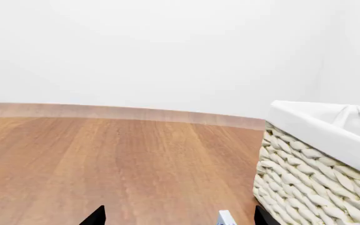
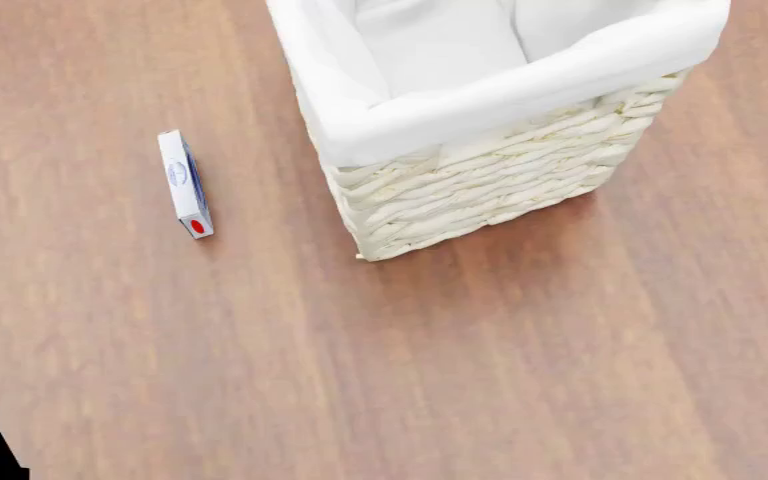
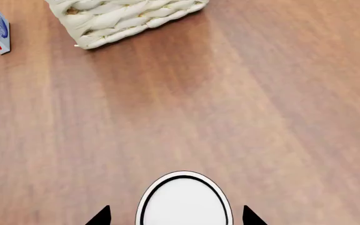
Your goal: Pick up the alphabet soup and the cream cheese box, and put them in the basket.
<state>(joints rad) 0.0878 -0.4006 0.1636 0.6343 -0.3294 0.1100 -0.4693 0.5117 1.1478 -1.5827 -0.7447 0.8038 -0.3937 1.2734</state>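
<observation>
Head view shows only a dark part of the left hand, at the lower left corner, and the basket (image 2: 491, 130) is cut off at the top edge. One box (image 2: 185, 184) lies on the desk (image 2: 491, 380) left of the basket, apart from it, with bare wood all round. Right wrist: one soup (image 3: 183, 199) sits between the right hand's (image 3: 176, 216) dark tips, only its white top visible; whether they touch it I cannot tell. Left wrist: the left hand's (image 1: 178, 216) tips spread wide, a white sliver between them, basket close beside.

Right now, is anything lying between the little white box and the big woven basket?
No. In the head view, only bare wooden table separates the thin white cream cheese box from the cream wicker basket.
</observation>
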